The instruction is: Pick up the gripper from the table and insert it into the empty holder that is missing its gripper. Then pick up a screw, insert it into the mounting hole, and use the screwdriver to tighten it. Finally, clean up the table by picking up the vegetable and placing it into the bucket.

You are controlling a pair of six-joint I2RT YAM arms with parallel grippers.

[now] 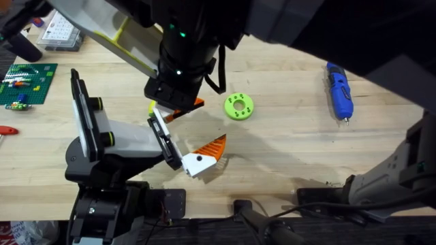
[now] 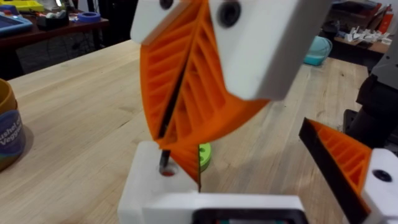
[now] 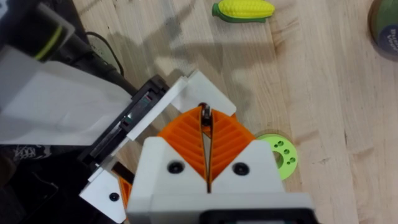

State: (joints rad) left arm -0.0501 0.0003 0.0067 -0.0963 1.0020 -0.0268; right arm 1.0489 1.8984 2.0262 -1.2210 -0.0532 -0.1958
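The holder [image 1: 102, 146] stands at the lower left and carries the left wrist camera. The two orange wedge fingers on its black rail, my left gripper [image 1: 208, 126], are wide apart. The gripper [image 2: 152, 186] sits in the rail's far end, its mounting hole facing up. My right gripper [image 3: 205, 113] hangs over it, shut on a small dark screw [image 2: 165, 155] whose tip is at the hole. On the table's far right lies the blue screwdriver [image 1: 339, 90]. The vegetable, a yellow corn cob [image 3: 242, 9], rests beyond the holder, with the bucket [image 3: 387, 25] farther off.
A lime-green ring [image 1: 238, 106] lies just right of the holder's fingers. A green brick plate [image 1: 24, 83] and a parts box [image 1: 60, 30] sit at the far left. Cables and the arm bases line the table's near edge [image 1: 272, 204].
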